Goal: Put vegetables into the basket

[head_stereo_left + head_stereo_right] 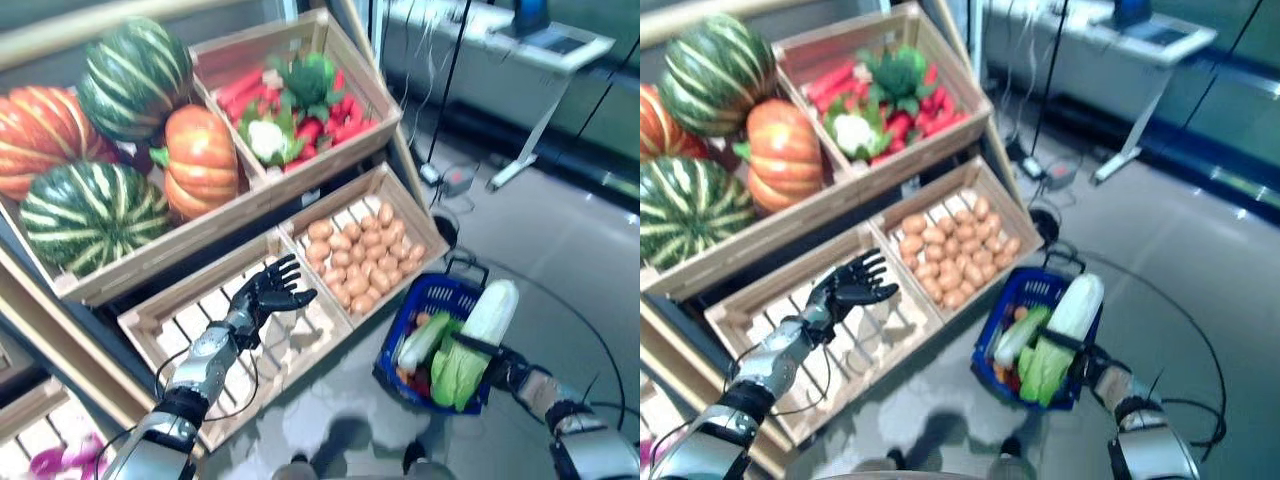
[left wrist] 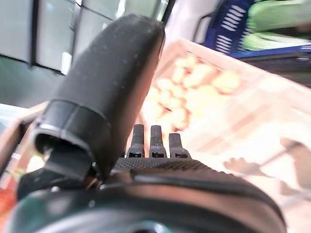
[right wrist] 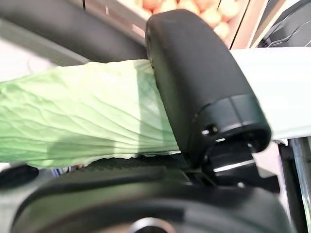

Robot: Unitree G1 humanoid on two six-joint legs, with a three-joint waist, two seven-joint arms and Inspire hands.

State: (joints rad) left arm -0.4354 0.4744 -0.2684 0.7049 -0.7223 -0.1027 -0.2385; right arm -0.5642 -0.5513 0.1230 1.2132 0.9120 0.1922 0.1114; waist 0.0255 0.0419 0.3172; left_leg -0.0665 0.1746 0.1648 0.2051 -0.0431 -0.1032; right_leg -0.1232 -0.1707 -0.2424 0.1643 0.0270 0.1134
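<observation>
The blue plastic basket (image 1: 436, 291) stands on the floor in front of the wooden stand. A pale green and white long vegetable (image 1: 421, 341) and some small red and orange pieces lie in it. My right hand (image 1: 508, 368) is shut on a long Chinese cabbage (image 1: 489, 316) and holds it over the basket's right rim. In the right wrist view my thumb (image 3: 199, 82) presses on the cabbage's green leaf (image 3: 73, 121). My left hand (image 1: 268, 293) is open and empty, its fingers (image 2: 151, 141) spread above a slatted crate (image 1: 195, 325) in the stand's lower row.
The wooden stand (image 1: 395, 130) with its crates fills the left and back. A white desk (image 1: 545, 45) stands at the back right, with a box and cables (image 1: 455, 180) on the grey floor beneath it.
</observation>
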